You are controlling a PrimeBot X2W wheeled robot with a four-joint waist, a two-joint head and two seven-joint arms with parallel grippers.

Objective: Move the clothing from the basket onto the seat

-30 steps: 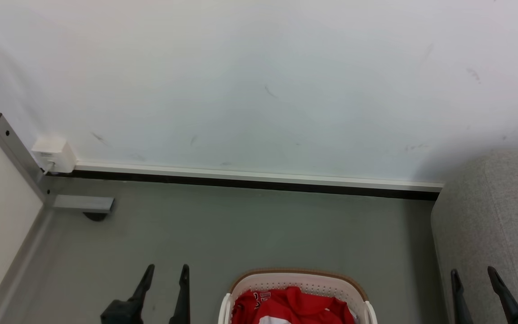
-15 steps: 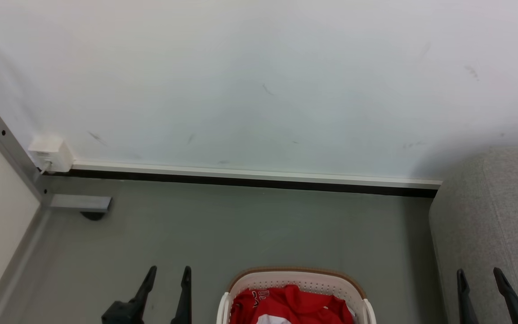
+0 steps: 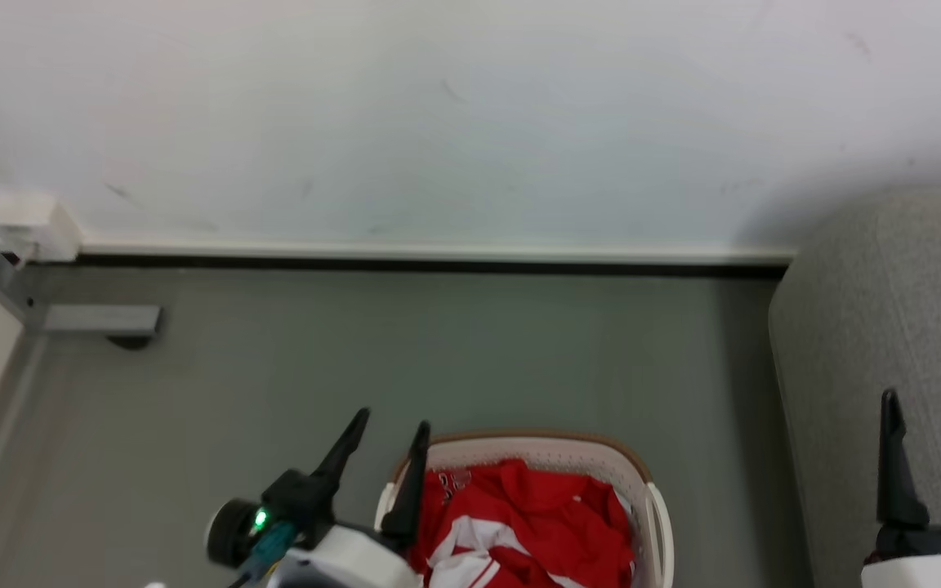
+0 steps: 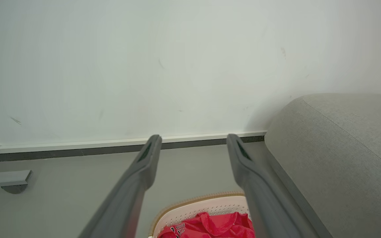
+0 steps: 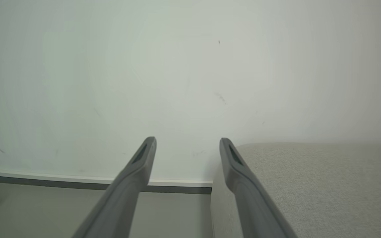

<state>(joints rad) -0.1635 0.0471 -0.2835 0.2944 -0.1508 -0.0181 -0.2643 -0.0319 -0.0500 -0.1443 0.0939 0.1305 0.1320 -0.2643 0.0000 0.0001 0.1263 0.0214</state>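
Dark L gripper [image 3: 393, 420] aimed at wall [image 3: 470, 122], jaws apart, beside basket [image 3: 536, 438] w/ clothing [image 3: 536, 510]

The right end effector [image 5: 188, 142] stands spread and empty; the seat [image 5: 309, 185] lies just to its right, a white wall [image 5: 177, 66] ahead, grey floor [image 5: 38, 211] at its lower left.

- The clothing [image 3: 536, 523] lies in the basket [image 3: 536, 451], which stands on the floor [image 3: 438, 351].
- The seat [image 3: 862, 327] stands at the basket's 3 o'clock, just beside it.
- The wall [image 3: 470, 122] runs at 12 o'clock, well behind the basket.
- The left gripper [image 3: 394, 420] is at the basket's 9 o'clock rim.
- The right gripper [image 3: 928, 396] is over the seat.
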